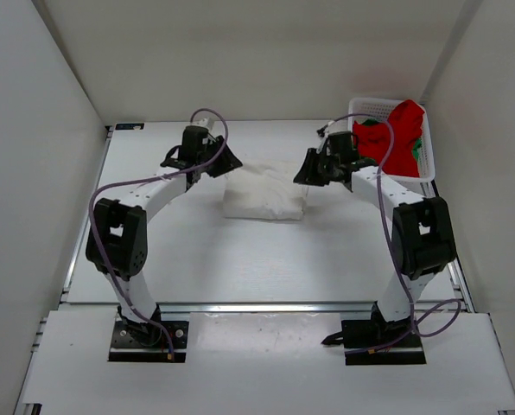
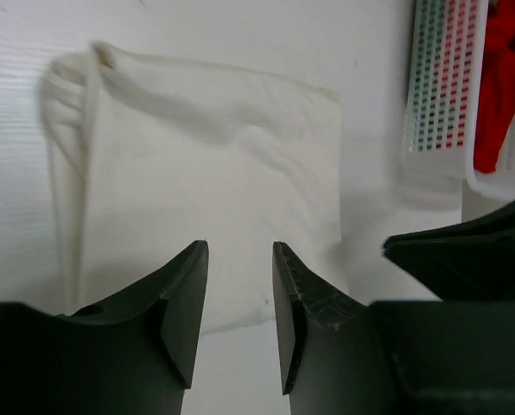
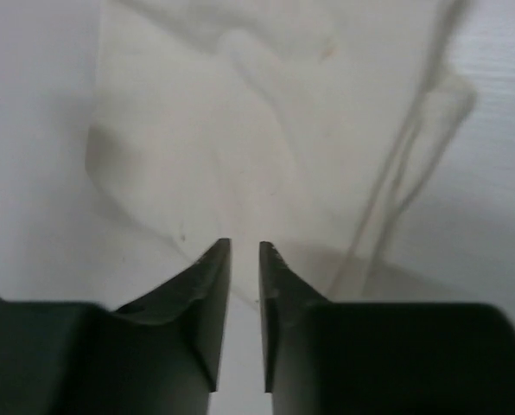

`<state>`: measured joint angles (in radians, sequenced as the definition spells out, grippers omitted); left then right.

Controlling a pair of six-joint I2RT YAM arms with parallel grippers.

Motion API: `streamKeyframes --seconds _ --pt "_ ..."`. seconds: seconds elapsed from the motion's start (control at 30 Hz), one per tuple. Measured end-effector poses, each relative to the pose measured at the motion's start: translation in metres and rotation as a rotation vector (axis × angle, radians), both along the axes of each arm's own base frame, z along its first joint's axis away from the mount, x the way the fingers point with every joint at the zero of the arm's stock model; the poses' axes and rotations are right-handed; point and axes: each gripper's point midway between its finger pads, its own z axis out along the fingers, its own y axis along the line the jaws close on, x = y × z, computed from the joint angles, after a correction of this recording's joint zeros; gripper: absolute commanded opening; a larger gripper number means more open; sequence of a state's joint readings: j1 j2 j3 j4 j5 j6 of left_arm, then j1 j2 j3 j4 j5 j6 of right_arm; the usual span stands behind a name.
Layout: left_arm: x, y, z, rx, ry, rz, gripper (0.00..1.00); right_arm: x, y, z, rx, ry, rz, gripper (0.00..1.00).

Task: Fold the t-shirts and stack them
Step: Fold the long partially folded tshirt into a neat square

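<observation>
A white t-shirt [image 1: 264, 195] lies folded into a rectangle at the table's middle. It fills the left wrist view [image 2: 206, 164] and the right wrist view [image 3: 266, 130]. My left gripper [image 1: 227, 162] hovers at the shirt's left edge, jaws open and empty [image 2: 240, 259]. My right gripper [image 1: 305, 169] hovers at the shirt's right edge, jaws a narrow gap apart and empty [image 3: 244, 251]. A red t-shirt [image 1: 397, 134] lies bunched in the basket, also visible in the left wrist view [image 2: 504, 69]. A bit of green t-shirt [image 1: 421, 146] shows under it.
A white plastic mesh basket [image 1: 371, 105] stands at the back right, close behind my right gripper; its wall shows in the left wrist view [image 2: 443, 86]. White walls enclose the table on three sides. The metal rail runs along the near edge.
</observation>
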<state>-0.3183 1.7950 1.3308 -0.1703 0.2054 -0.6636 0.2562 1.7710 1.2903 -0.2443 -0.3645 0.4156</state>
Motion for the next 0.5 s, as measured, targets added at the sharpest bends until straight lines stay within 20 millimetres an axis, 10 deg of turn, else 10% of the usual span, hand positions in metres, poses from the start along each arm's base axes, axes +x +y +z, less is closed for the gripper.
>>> streamKeyframes --seconds 0.1,0.27,0.5 --pt "-0.015 -0.024 -0.024 -0.008 0.022 -0.06 0.44 -0.022 0.026 -0.027 0.013 0.054 0.072 0.05" --pt "-0.061 -0.018 -0.131 0.029 0.239 -0.071 0.4 -0.053 0.031 -0.093 -0.015 0.194 0.09 0.01" --pt "-0.127 0.008 -0.128 -0.045 0.201 -0.07 0.41 -0.113 0.03 -0.106 0.02 0.191 0.085 0.0"
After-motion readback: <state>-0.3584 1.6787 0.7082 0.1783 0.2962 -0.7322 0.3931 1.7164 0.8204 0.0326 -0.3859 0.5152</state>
